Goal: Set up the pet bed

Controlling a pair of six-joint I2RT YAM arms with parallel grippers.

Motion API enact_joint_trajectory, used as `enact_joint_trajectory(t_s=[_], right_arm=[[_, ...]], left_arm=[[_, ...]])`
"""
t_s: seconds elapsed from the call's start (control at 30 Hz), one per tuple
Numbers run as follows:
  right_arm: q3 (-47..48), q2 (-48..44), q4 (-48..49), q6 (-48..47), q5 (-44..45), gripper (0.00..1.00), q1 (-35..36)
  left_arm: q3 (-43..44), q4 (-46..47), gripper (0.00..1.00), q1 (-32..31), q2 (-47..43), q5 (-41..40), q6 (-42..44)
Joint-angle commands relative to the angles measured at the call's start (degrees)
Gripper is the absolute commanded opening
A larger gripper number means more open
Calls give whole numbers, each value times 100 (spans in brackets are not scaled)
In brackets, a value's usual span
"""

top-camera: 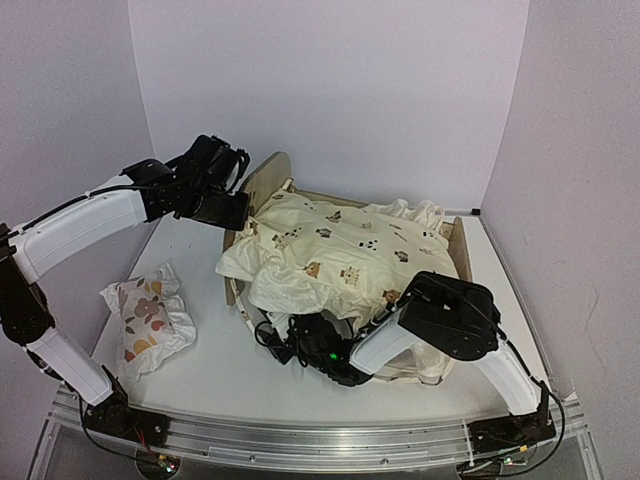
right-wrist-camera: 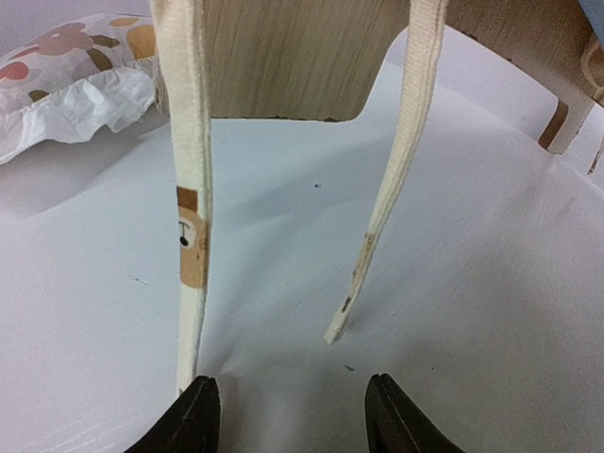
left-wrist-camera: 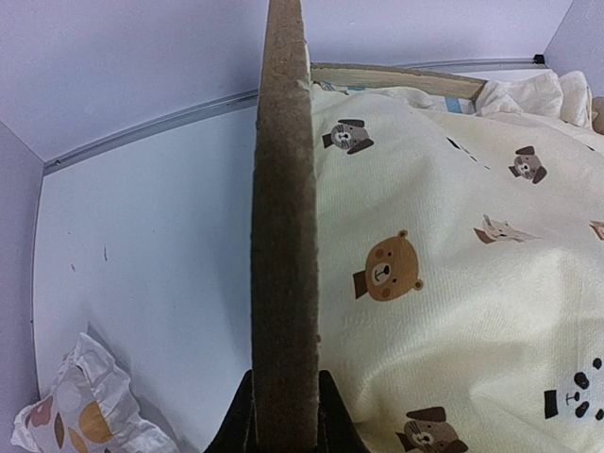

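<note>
The pet bed (top-camera: 266,178) stands at mid-table, its light-wood headboard (left-wrist-camera: 283,217) seen edge-on in the left wrist view. My left gripper (left-wrist-camera: 284,415) is shut on that headboard edge, one finger on each side; from above, the left gripper (top-camera: 236,210) sits at the headboard's near corner. The cream animal-print cloth (top-camera: 340,250) lies rumpled over the bed (left-wrist-camera: 453,274). My right gripper (right-wrist-camera: 293,415) is open low over the table, nothing between its fingers. Two cream ties (right-wrist-camera: 193,189) (right-wrist-camera: 396,170) hang in front of it; the left one ends beside the left fingertip. From above, the right gripper (top-camera: 283,340) is by the bed's near side.
A small white pillow (top-camera: 150,318) with orange-brown prints lies on the table left of the bed, also in the wrist views (left-wrist-camera: 75,415) (right-wrist-camera: 66,66). A wooden bed panel (right-wrist-camera: 293,57) and a leg (right-wrist-camera: 566,123) stand ahead of the right gripper. Walls enclose the table.
</note>
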Motion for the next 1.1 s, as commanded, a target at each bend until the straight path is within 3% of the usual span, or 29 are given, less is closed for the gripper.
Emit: enact_joint_trajectory(t_s=[0.0, 0.23, 0.57, 0.8, 0.97, 1.07], right_arm=[[306, 289, 143, -180, 236, 55, -30], [768, 615, 469, -502, 696, 55, -29], [1390, 1063, 637, -951, 1141, 46, -29], [1433, 1113, 783, -1106, 1333, 28, -29], [1218, 977, 883, -1089, 1264, 3, -4], [1077, 888, 952, -1208, 1084, 0, 62]], left_arm=[[768, 699, 0, -71, -172, 16, 200], [867, 629, 0, -69, -119, 68, 163], [926, 578, 0, -74, -119, 79, 137], [951, 563, 0, -79, -119, 84, 147], [871, 610, 0, -79, -135, 70, 137], [837, 646, 0, -82, -125, 82, 137]])
